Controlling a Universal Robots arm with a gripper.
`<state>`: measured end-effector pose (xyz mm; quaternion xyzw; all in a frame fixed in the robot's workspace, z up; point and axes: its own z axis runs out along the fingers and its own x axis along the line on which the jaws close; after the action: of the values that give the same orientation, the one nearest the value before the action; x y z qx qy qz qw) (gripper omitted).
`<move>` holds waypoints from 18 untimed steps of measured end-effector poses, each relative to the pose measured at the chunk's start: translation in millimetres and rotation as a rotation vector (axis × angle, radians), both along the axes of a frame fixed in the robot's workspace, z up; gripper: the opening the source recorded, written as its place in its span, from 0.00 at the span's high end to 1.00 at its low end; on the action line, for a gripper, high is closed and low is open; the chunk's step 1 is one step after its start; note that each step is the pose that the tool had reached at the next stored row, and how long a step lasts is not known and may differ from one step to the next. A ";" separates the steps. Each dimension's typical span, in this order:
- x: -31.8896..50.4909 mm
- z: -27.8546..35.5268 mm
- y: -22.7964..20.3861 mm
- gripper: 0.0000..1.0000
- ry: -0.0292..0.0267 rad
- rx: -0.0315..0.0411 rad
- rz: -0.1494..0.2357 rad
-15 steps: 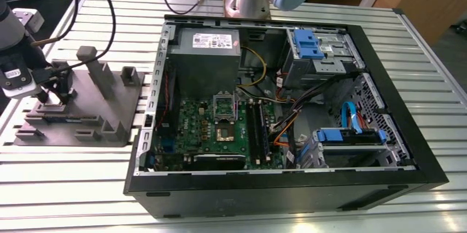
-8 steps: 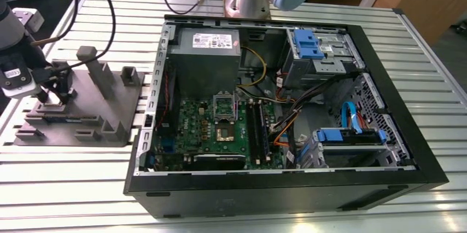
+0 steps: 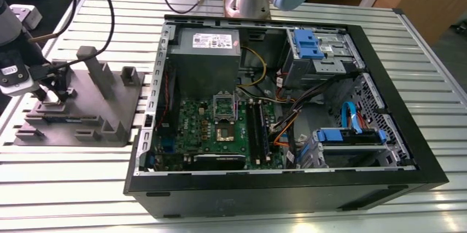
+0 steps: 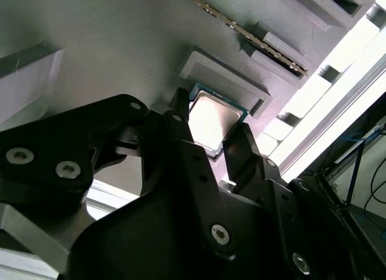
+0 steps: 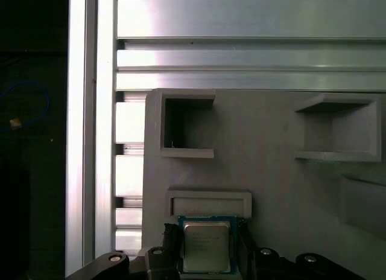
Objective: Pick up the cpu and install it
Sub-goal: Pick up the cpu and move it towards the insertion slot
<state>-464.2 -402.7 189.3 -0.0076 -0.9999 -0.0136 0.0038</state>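
**Claw on cpu at the grey fixture**

Ext. view gives the layout. The arm's claw [image 3: 48, 97] is down on a stepped grey fixture [image 3: 87, 121] at that view's left, on the slatted metal worktop [image 3: 73, 189]. Well apart, toward that view's right, lies the open PC case [image 3: 408, 156] w/ a green board [image 3: 191, 129] inside. The board's socket [image 3: 222, 133] has a dark centre, w/ a shiny metal frame [image 3: 224, 105] just beside it.

Both wrist views give the close detail. First wrist view looks down on the cpu [image 5: 206, 247]: it lies flat on the fixture, one edge right against a low raised ledge [image 5: 208, 203], w/ black fingers [image 5: 171, 247] tight on two opposite edges. Open pockets [image 5: 187, 126] in the fixture sit near the ledge. Second wrist view looks from low and to one side: the cpu's silvery top is btwn the two fingertips, the claw pinching it. Near it on the fixture, a long thin strip [image 4: 253, 41] stands on edge.
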 end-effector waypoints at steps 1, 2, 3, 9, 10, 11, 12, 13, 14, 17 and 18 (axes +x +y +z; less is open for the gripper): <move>0.0 0.1 0.0 0.53 0.0000 0.0000 0.000; -0.1 0.2 0.0 0.53 0.0002 -0.0001 0.000; -0.1 0.4 0.0 0.53 0.0003 -0.0001 0.000; 0.0 4.4 0.0 0.53 0.0002 -0.0009 0.000; -0.1 4.7 0.0 0.53 0.0003 -0.0010 0.000; -0.1 4.9 0.0 0.53 0.0003 -0.0010 0.000; 0.0 5.0 0.0 0.53 0.0003 -0.0010 0.000; -0.1 5.1 0.0 0.53 0.0002 -0.0010 0.000; -0.1 5.2 0.0 0.53 0.0002 -0.0010 0.000; -0.1 5.9 0.0 0.53 0.0003 -0.0010 0.000; -0.1 6.0 0.0 0.53 0.0003 -0.0010 0.000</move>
<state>-464.3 -402.7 195.3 -0.0076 -0.9999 -0.0131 0.0039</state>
